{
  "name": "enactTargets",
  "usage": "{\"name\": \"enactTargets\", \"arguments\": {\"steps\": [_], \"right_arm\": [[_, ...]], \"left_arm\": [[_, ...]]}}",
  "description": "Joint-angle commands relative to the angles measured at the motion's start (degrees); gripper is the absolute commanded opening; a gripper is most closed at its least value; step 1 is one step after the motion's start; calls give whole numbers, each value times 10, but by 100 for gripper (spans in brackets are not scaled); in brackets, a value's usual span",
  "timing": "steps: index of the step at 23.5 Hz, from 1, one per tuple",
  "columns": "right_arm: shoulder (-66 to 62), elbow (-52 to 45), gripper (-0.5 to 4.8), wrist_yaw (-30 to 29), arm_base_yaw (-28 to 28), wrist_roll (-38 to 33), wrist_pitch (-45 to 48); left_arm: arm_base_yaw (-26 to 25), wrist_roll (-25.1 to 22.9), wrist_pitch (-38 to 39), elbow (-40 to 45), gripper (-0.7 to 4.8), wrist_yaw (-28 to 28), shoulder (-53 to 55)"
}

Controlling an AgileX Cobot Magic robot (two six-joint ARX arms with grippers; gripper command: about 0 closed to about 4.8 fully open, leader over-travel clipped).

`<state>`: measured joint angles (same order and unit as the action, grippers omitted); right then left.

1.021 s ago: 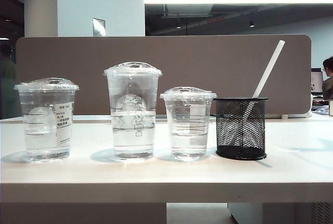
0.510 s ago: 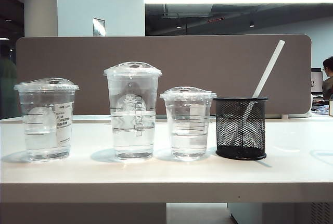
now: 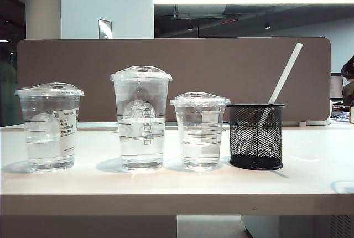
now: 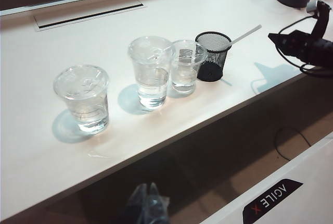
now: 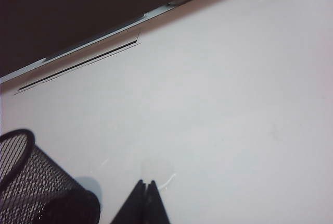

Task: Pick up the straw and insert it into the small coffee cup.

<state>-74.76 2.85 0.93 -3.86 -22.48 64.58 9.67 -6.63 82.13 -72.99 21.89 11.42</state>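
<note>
In the exterior view no gripper shows; the straw leans in the mesh holder, just beside the small coffee cup.

In the left wrist view the left gripper hangs above table height, its jaws together, well apart from the cups.

In the right wrist view the right gripper has its jaws pressed together and empty, with the holder near to one side. The approach is in hand; next the jaws must open and reach the straw.

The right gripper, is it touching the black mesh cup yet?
Apart. In the right wrist view the right gripper, shut, hangs over bare table, with a strip of table showing between its tips and the black mesh cup.
</note>
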Motion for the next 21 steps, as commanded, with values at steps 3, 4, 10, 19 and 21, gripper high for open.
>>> {"name": "enactTargets", "arguments": {"steps": [3, 4, 10, 19, 21], "right_arm": [[4, -29, -8, 41, -84, 52, 64], [4, -29, -8, 44, -99, 61, 67], [3, -29, 6, 68, -160, 63, 64], [2, -13, 163, -8, -196, 63, 56], [2, 0, 163, -9, -197, 63, 55]], "left_arm": [[-1, 1, 0, -1, -5, 4, 0], [-1, 2, 0, -1, -5, 3, 0], [-1, 2, 0, -1, -5, -1, 0], [-1, 0, -17, -1, -5, -2, 0], [-1, 0, -21, -1, -5, -2, 0]]}}
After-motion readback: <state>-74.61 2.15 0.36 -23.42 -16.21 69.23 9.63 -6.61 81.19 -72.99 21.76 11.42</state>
